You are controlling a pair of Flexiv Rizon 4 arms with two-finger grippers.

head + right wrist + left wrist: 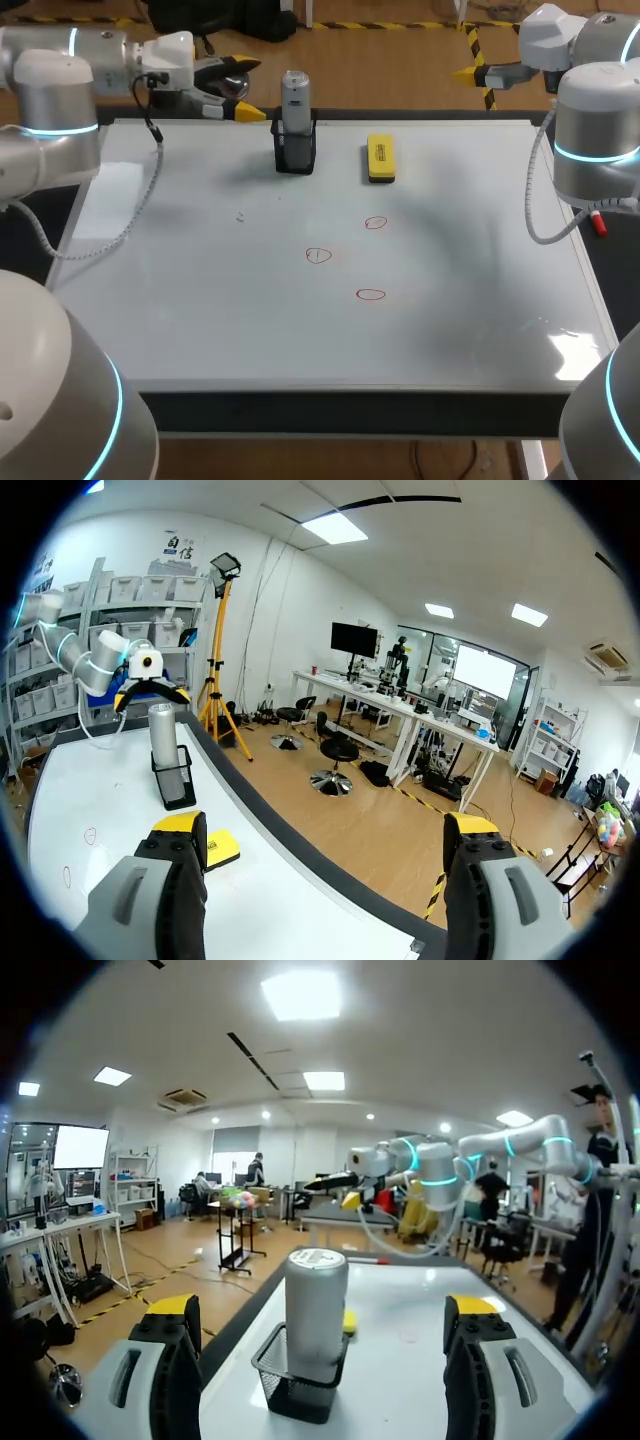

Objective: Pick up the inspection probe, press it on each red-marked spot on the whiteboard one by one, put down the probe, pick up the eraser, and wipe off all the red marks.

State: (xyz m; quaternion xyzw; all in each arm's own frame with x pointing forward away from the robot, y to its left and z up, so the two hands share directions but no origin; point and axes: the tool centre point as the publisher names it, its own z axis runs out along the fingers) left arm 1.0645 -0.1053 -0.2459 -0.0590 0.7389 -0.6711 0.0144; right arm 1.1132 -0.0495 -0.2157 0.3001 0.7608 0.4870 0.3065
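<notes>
The silver probe (pixel 295 98) stands upright in a black mesh holder (pixel 295 152) at the back of the whiteboard (pixel 200 310). A yellow eraser (pixel 381 159) lies to its right. Three red circles (pixel 375 223), (pixel 318 256), (pixel 371 294) mark the board's middle. My left gripper (pixel 243 90) hovers open just left of the probe. In the left wrist view the probe (pixel 316 1305) stands ahead, in line with the gap of the open gripper (pixel 322 1312), untouched. My right gripper (pixel 468 68) hangs open beyond the back right edge, empty (pixel 325 830), with the eraser (pixel 224 849) and probe (pixel 163 742) off to its side.
A red pen (pixel 598 222) lies off the board's right edge by my right arm. A grey cable (pixel 130 215) from my left arm droops over the board's left part. My right arm (pixel 440 1172) shows across the table in the left wrist view.
</notes>
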